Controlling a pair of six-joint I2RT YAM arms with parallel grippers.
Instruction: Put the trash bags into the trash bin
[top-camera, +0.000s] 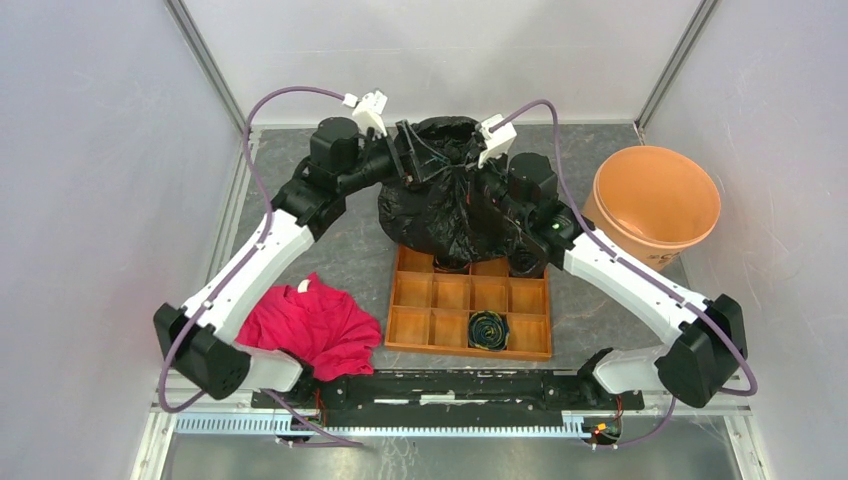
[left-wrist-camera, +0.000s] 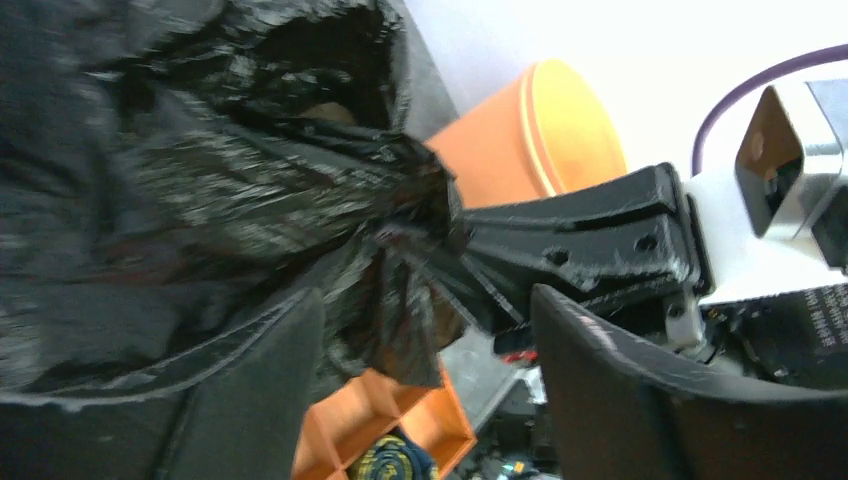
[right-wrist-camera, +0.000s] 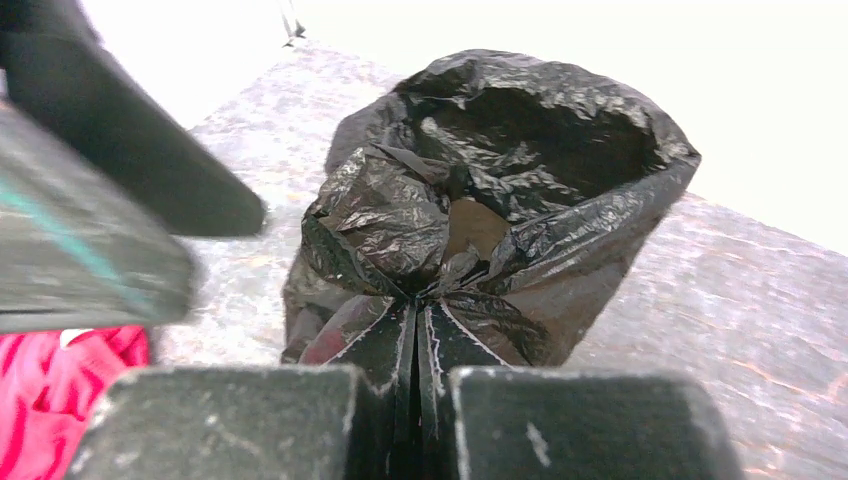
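My right hand (right-wrist-camera: 415, 385) is clamped on the bag (top-camera: 440, 205): a gathered pleat of black film is squeezed between its two fingers. My left hand (left-wrist-camera: 425, 293) stands wide apart at the same bunch. Crumpled film hangs in the gap between its fingers, but neither finger presses on it that I can see. Both arms meet over the bag from either side.

The bag sits at the back middle of the bench (top-camera: 360, 240), puffed up and wrinkled, with a dark hollow at its top. Its near side overlaps the far edge of the tray (top-camera: 465, 350). The bin (top-camera: 655, 195) stands upright to the right, apart from the bag. A dark roll (top-camera: 488, 330) lies in a near compartment of the tray, and a red cloth (top-camera: 310, 325) lies left of the tray.
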